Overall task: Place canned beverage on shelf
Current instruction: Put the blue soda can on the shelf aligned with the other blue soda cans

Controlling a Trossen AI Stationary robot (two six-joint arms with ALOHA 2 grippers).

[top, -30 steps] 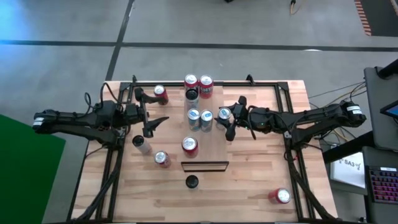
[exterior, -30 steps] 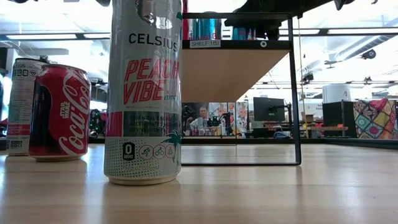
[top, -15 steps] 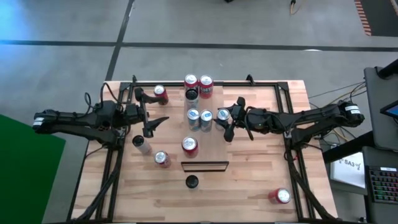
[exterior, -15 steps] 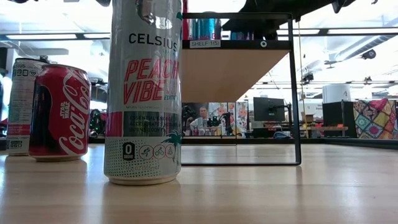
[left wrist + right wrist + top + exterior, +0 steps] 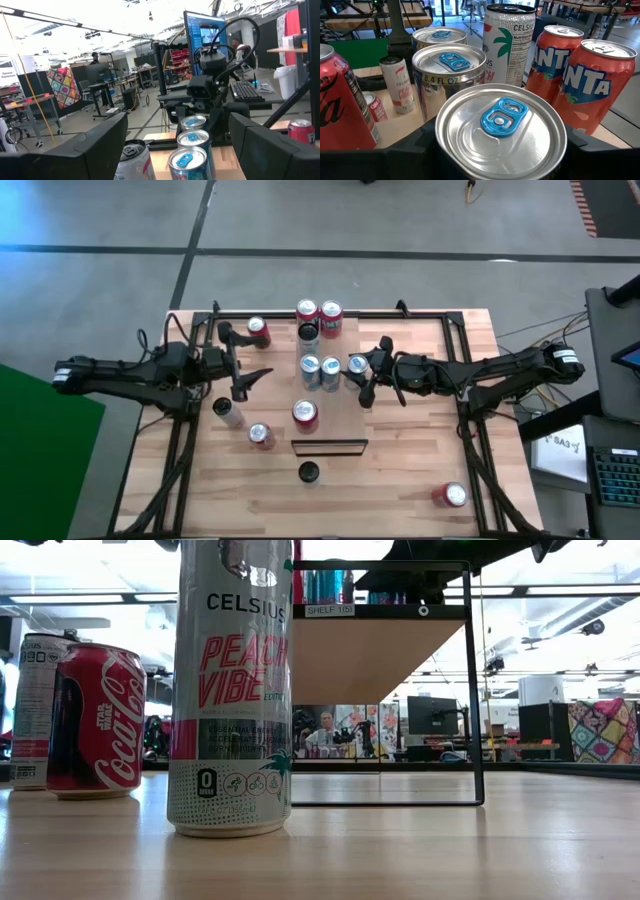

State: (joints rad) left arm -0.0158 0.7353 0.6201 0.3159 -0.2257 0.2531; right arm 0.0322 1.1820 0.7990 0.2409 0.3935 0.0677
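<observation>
The shelf (image 5: 345, 425) is a raised light-wood board in the middle of the table. Red cans (image 5: 318, 313), a dark-topped can (image 5: 309, 332), two silver cans (image 5: 321, 370) and a red can (image 5: 305, 413) stand on it. My right gripper (image 5: 364, 370) reaches in level from the table's right, shut on a third silver can with a blue tab (image 5: 501, 130) at the shelf's right edge. Whether that can stands on the board or hangs just above it cannot be told. My left gripper (image 5: 245, 362) hovers open left of the shelf, holding nothing. My right gripper has the silver can's upper wall (image 5: 440, 145) pinched between its two fingers (image 5: 380, 162), one on each side. The fingers come level from the table's right. The can stays upright, its top up, beside the other two silver cans (image 5: 447, 62).
On the tabletop stand a red can (image 5: 258, 330) at the far left, a tall pale can (image 5: 228, 412), a red can (image 5: 260, 435), a tall can (image 5: 308, 471) before the shelf's near end and a red can (image 5: 450, 495) near right. The table's right side has free room.
</observation>
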